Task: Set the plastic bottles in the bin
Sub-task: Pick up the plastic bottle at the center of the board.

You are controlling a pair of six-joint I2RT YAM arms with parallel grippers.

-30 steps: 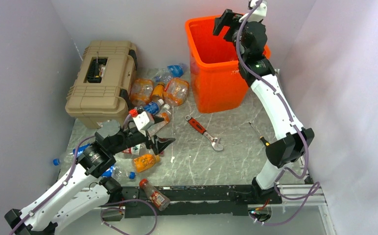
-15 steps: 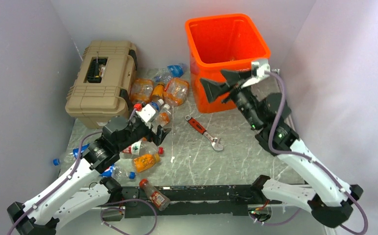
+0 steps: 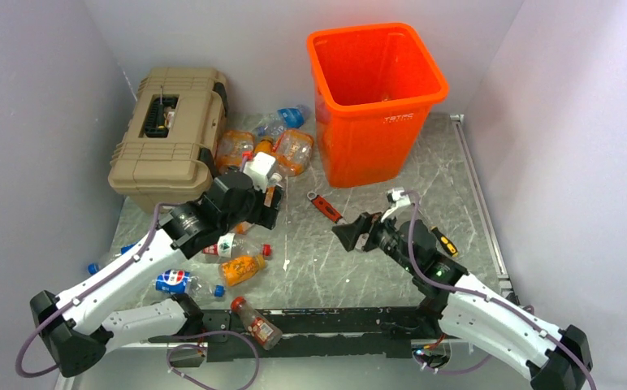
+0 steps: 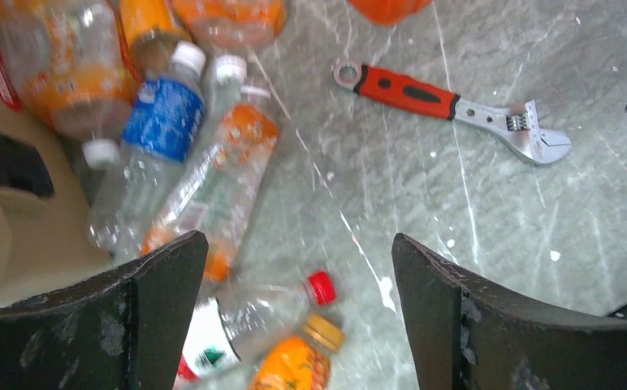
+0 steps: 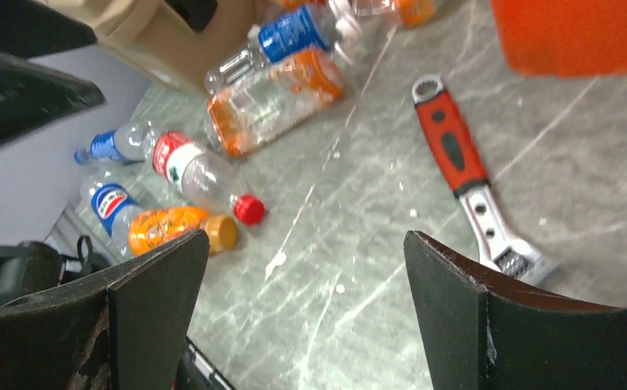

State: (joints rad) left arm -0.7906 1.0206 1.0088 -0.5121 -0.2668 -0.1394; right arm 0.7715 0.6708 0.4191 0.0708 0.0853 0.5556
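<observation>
Top view: high, rear, looking down. Wrist views: close, downward, sharing wrench (image 4: pixel 424 96).

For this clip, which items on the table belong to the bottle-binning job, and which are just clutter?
Job: plastic bottles, scattered left of centre; orange bin.
Lying about: tan toolbox; red-handled adjustable wrench; screwdriver.

Plastic bottles (image 3: pixel 294 152) lie between toolbox (image 3: pixel 168 130) and bin (image 3: pixel 379 142); wrench (image 3: pixel 326 207) before the bin
</observation>
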